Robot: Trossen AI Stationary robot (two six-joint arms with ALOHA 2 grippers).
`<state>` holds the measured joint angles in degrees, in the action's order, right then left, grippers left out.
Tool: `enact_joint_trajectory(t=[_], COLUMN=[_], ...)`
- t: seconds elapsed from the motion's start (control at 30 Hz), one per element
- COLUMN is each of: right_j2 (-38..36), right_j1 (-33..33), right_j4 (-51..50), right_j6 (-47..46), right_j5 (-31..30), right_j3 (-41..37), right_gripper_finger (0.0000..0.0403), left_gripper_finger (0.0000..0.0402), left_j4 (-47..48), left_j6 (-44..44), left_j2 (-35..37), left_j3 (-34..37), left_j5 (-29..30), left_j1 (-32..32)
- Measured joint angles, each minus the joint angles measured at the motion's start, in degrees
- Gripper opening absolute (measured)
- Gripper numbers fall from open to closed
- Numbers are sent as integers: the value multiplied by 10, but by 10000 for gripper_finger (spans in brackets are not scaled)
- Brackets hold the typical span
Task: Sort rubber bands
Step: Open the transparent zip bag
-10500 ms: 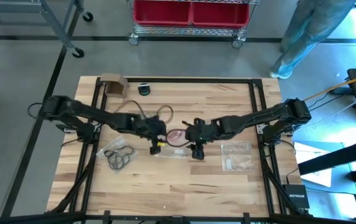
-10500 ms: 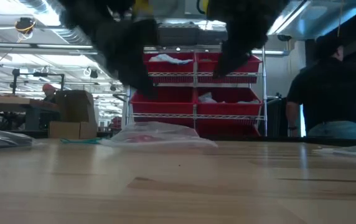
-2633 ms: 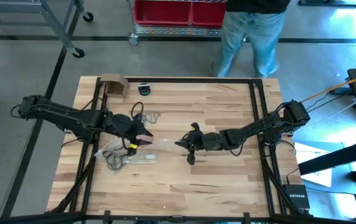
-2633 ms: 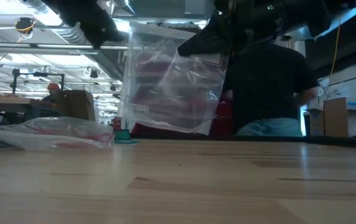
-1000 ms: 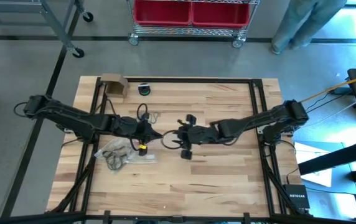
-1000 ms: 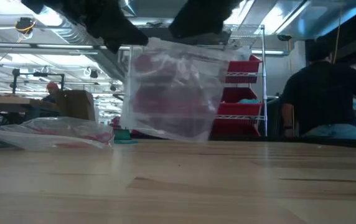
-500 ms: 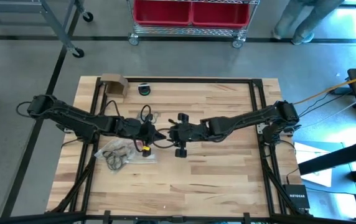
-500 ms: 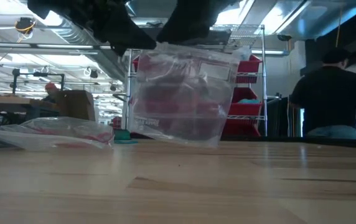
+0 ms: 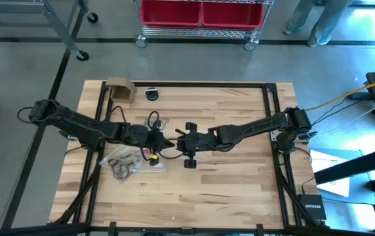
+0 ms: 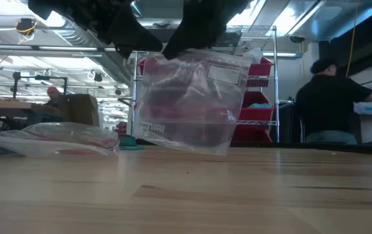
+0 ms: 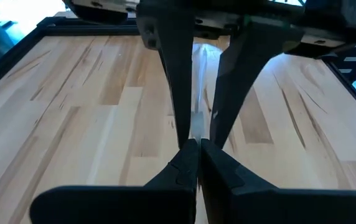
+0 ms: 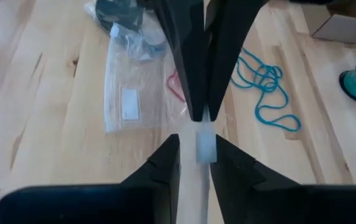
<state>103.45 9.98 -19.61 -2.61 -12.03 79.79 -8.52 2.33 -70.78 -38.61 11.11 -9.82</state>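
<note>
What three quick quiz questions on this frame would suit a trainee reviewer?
1. True or false: the clear zip bag with nothing inside hangs above the table.
2. Which pincer is shut on the bag's top edge: A left pincer, B neither?
3. Fill in: the loose rubber bands lying on the wood in the right wrist view are ____.

Key: 1 true; 2 A; 3 teal.
</note>
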Motion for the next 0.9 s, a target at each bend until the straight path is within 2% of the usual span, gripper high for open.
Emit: enact_joint_trajectory(t=[0.9], right_j2=[-3], right_j1=[0], right_j4=[-36], right_j6=[0], right_j5=[-4], right_j3=[25], right_gripper_finger=[72], left_gripper_finger=[1], left_j4=[1], left_j6=[-9], left_j2=[0], left_j3=[0], left_j5=[0], left_j1=[0])
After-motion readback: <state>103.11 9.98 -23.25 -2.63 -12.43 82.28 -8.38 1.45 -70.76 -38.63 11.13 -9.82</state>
